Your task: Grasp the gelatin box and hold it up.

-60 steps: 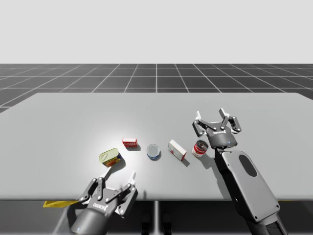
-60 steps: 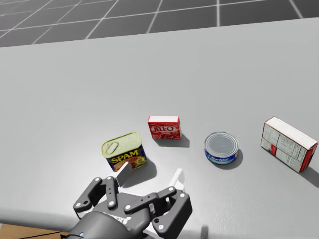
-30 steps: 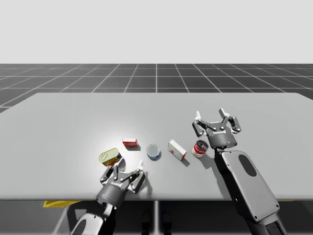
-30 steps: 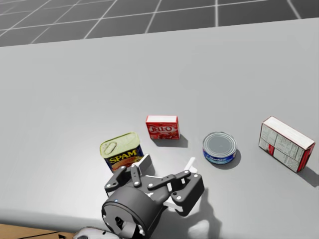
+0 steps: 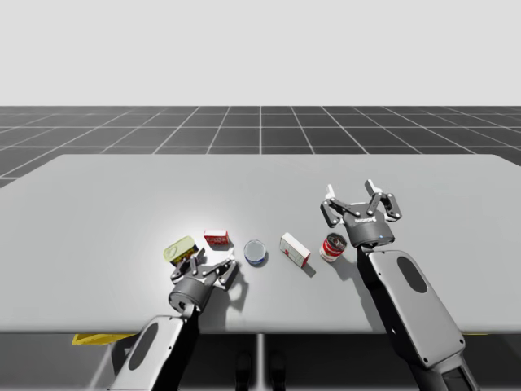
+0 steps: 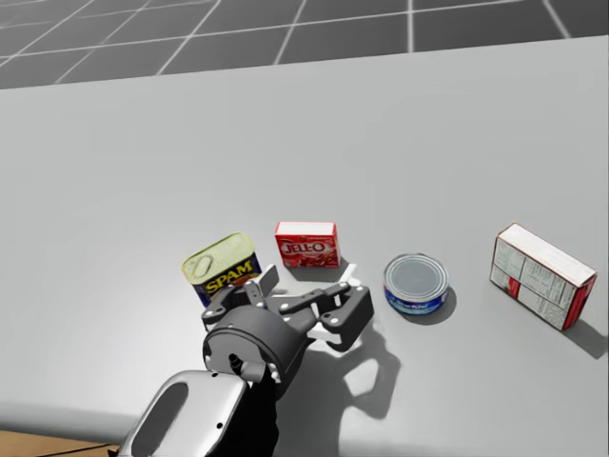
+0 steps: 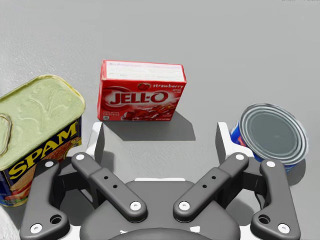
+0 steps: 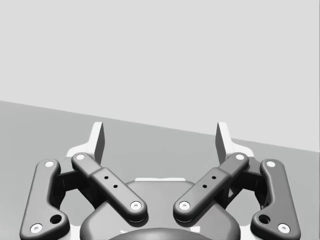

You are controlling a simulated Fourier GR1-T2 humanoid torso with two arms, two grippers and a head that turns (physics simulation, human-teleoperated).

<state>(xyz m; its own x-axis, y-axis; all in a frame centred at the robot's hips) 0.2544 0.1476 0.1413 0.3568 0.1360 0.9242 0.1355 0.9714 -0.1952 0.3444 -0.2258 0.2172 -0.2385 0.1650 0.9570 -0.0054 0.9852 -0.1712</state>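
The gelatin box is a small red box standing on its edge on the grey table, also seen as the red box and the box. My left gripper stands open just short of it, with the box ahead of the fingertips and not touched. The same left gripper sits low over the table between a yellow and blue tin and a blue can. My right gripper is open, raised above the table at the right, with bare table ahead of the gripper.
A yellow and blue rectangular tin lies close beside the left finger. A flat blue round can lies by the right finger. A white and red box and a red and white can lie further right.
My left arm has moved forward from the table's near edge toward the red box, its gripper staying open. My head has turned slightly. The right arm has not moved.
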